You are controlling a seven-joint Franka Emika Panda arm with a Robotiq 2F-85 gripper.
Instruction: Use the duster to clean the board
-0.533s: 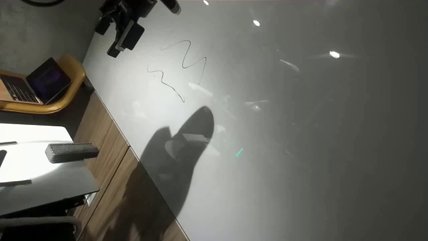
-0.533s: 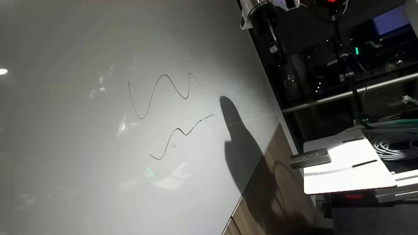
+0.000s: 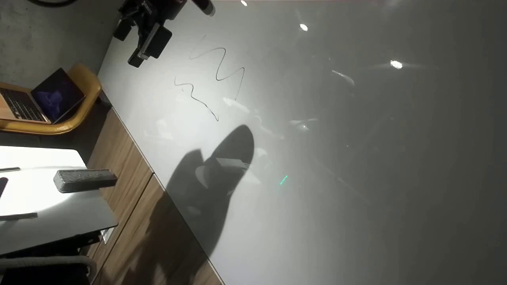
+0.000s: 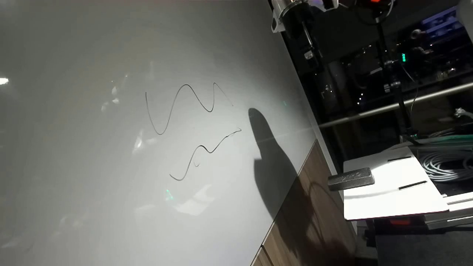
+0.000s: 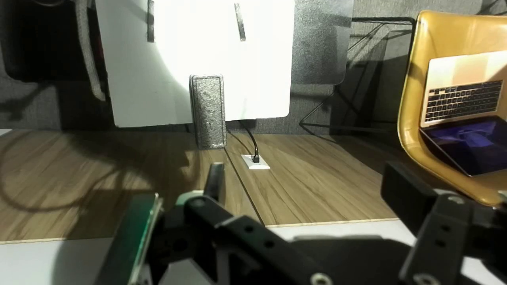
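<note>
Board (image 3: 376, 158): glossy, white-grey, fills most of both exterior views. A broad shadow (image 3: 233, 150) falls across it and onto the wooden panelling (image 5: 324, 178) that adjoins it. Desk (image 5: 257, 79): small white top beside the panelling, strongly lit. Yellow chair (image 5: 455, 35) bears an open laptop (image 5: 467, 109), screen bluish. Gripper (image 5: 308, 178): fingers spread wide, holding nothing; at the upper left of an exterior view, in front of the board; contact with the board cannot be told. Duster (image 5: 209, 111): dark grey oblong block, lies on the desk with one end projecting past the edge on the panelling side; well apart from gripper and board. Two narrow dark strips (image 5: 240, 21) lie on the desk. Two thin, wavy marker lines (image 4: 186, 85) run across the board.
</note>
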